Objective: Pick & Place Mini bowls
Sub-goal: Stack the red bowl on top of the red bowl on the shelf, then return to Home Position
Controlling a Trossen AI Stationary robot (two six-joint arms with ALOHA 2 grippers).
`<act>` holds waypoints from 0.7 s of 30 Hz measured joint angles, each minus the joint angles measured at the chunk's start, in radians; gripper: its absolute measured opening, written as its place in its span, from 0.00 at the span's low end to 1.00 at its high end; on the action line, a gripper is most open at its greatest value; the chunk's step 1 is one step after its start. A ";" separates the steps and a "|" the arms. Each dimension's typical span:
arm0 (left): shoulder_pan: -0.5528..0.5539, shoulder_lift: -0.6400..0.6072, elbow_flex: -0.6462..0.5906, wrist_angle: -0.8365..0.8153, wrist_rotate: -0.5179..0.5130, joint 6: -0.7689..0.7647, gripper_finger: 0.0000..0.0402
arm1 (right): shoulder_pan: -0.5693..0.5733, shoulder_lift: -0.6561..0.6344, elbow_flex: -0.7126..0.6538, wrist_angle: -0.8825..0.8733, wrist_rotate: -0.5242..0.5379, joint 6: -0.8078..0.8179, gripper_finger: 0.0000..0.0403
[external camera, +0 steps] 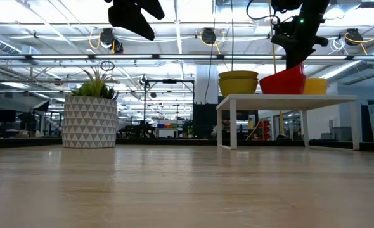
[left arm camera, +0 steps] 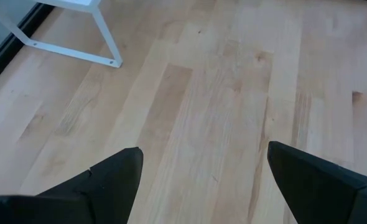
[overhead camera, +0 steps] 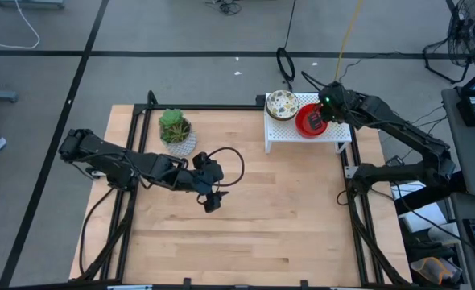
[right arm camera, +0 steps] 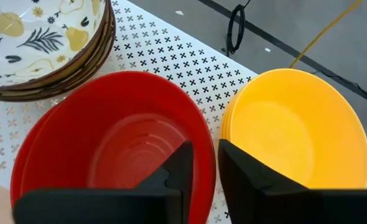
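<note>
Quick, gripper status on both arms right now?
Left gripper: open, empty, above the bare table.
Right gripper: fingers astride the rim of the top red bowl on the white shelf; whether it grips cannot be told.

Left arm (overhead camera: pixel 125 165) held raised from the left edge toward the middle of the surface, elbow bent, wrist level. Left hand (overhead camera: pixel 211 197) hanging above bare wood near the centre, fingers (left arm camera: pixel 109 180) spread wide, nothing between them. Right arm (overhead camera: pixel 406 137) reaching in from the right side, folded back on itself, forearm angled toward the far right corner. Right hand (right arm camera: pixel 202 177) pointing down over the stack of red bowls (right arm camera: pixel 109 155), fingers (right arm camera: pixel 177 168) straddling the rim of the top one, one inside and one outside, a narrow gap between them. Grip or release not clear from the views.
</note>
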 joint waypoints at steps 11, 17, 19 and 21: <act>0.000 0.000 0.000 0.000 0.000 -0.004 0.87 | 0.029 -0.106 0.000 0.043 -0.009 -0.084 0.33; 0.000 0.000 0.000 0.001 -0.003 0.109 0.87 | 0.046 -0.237 -0.001 0.128 -0.157 -0.099 0.35; 0.000 0.000 0.000 0.009 -0.015 0.146 0.87 | 0.053 -0.279 -0.001 0.166 -0.257 -0.100 0.34; 0.001 0.000 0.000 0.013 -0.035 0.149 0.87 | 0.063 -0.316 -0.001 0.202 -0.361 -0.101 0.33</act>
